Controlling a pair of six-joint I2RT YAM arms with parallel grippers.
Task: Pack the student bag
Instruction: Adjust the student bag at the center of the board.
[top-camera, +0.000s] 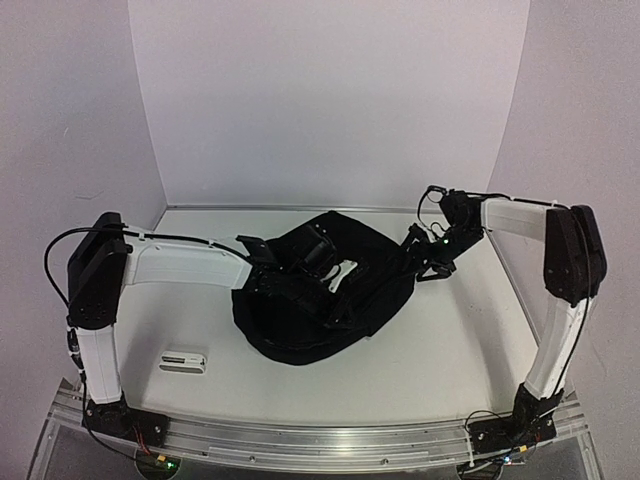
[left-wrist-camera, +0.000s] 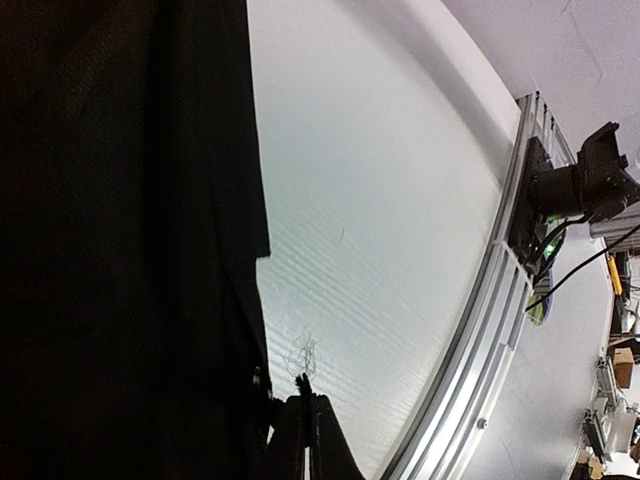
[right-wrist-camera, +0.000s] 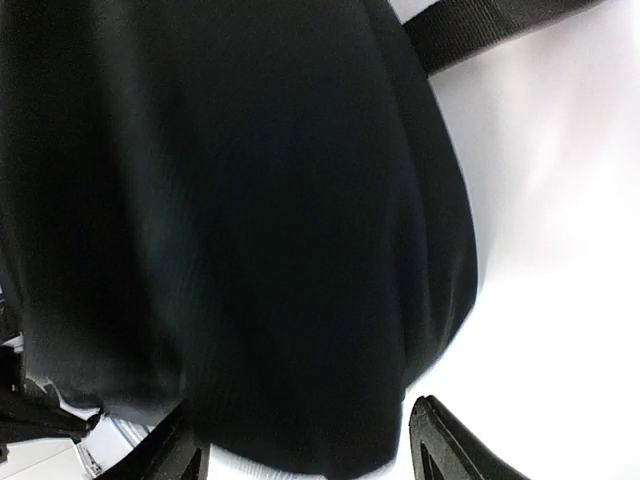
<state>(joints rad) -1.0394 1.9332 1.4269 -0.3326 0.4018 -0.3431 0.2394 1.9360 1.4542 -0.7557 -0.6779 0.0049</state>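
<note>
The only thing that may carry print is a small white block lying flat on the table near the left arm's base; it shows dark marks at one end, too small to read. The student bag lies slumped in the middle of the table, between the two arms and well apart from the block. The left gripper reaches across the bag to its front-right side with its jaws pressed together, and nothing can be seen between them. The right gripper reaches in at the bag's right side with its jaws spread wide and black fabric bulging between its fingers; I cannot tell whether the pads touch the cloth. From above, both grippers blend into the dark bag and their jaws cannot be made out; only the wrist cameras show them. The left wrist view adds a faint scribble on the tabletop just beyond the fingertips, with the metal rail and the right arm's base across the table. The right wrist view is nearly filled by the bag, with a black webbing strap crossing its upper corner.
</note>
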